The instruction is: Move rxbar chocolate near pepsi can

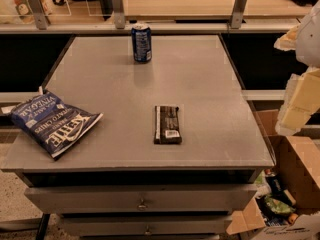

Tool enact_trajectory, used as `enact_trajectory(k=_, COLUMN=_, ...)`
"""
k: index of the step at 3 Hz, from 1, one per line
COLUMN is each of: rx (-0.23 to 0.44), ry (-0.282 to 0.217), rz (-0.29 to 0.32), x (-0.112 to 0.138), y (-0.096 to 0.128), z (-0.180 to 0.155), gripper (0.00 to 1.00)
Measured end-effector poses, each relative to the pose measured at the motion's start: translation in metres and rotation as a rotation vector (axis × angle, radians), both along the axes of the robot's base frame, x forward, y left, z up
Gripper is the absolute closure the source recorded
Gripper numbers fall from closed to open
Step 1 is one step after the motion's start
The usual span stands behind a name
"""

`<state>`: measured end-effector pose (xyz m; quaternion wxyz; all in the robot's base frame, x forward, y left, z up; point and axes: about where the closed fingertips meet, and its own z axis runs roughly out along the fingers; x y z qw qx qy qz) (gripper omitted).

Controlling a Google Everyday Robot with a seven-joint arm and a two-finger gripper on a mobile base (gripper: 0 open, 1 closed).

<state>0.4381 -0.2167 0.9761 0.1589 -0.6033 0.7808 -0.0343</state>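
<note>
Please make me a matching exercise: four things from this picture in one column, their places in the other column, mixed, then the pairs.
1 pepsi can
2 rxbar chocolate
3 chip bag
4 gripper

A left front corner of the table
B beyond the table's right side
C upright near the far edge
D flat, near the middle

Pairs: 1-C, 2-D, 3-A, 4-B

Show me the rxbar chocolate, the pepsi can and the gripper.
rxbar chocolate point(167, 124): camera view, middle of the wrapper.
pepsi can point(141, 44): camera view, blue side wall.
gripper point(294, 109): camera view, pale tip at the far right edge.
</note>
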Motion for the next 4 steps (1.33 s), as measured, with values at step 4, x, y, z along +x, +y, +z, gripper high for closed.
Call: enact_trajectory(k=4, rx=0.089, ry=0.004, rz=0.039, x=0.02, y=0.064, z=-0.047, gripper=0.0)
